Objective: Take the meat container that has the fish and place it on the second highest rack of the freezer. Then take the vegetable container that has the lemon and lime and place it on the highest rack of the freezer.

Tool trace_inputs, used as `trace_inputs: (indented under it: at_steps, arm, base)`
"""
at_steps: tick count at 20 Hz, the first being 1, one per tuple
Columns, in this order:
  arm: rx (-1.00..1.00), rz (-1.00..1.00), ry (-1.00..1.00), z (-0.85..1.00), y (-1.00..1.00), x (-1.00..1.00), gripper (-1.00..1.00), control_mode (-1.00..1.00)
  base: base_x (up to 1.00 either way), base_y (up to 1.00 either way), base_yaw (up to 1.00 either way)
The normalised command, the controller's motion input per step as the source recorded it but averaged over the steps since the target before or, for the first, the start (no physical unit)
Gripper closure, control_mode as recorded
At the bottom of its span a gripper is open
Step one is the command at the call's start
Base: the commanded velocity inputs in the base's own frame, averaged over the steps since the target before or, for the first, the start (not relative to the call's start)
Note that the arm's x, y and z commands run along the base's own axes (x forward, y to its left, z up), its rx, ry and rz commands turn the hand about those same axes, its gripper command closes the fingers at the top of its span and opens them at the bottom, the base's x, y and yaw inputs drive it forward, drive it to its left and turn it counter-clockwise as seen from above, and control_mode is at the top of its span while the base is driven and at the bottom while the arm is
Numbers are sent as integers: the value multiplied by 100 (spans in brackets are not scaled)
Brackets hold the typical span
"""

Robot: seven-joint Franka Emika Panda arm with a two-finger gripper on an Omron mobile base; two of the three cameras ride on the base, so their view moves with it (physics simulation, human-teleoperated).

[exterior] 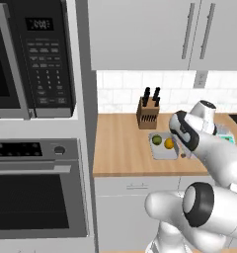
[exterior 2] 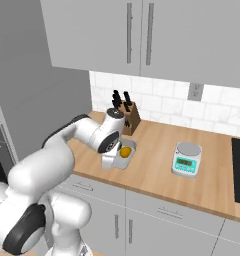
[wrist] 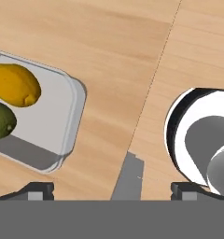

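The tray point(wrist: 62, 126) with the lemon point(wrist: 16, 85) and lime point(wrist: 1, 120) should be centred under the wide-open, empty hand point(wrist: 111, 190) before its rim is gripped on the counter point(wrist: 132, 56).

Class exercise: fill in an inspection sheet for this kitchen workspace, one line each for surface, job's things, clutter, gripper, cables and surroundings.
Surface: wooden counter, bare around the items listed.
Job's things: grey tray on the counter holding the lemon and the lime side by side.
Clutter: knife block against the tiled wall; kitchen scale to the tray's right in the right base view.
Gripper: gripper open, empty, above bare counter beside the tray, not touching it.
Cables: nothing seen.
Surroundings: microwave above built-in oven at left; upper cabinets; wall outlet.
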Motion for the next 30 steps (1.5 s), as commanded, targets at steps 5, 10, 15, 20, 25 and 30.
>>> trace_inputs:
  at_steps: [5, 10, 15, 20, 25, 30]
  arm:
    - [0, 0, 8, -43, 0, 30, -100, -100]
    - [0, 0, 1, -41, 0, 31, -100, -100]
    - [0, 0, 0, -30, -2, 30, -100, -100]
    - [0, 0, 0, -36, 0, 1, -100, -100]
    - [0, 0, 0, -22, -1, 7, -100, -100]
    - [0, 0, 0, -26, 1, 7, 100, -100]
  base:
    - [0, 0, 0]
    - [0, 0, 0]
    - [0, 0, 0]
    - [0, 0, 0]
    - [0, 0, 0]
    - [0, 0, 0]
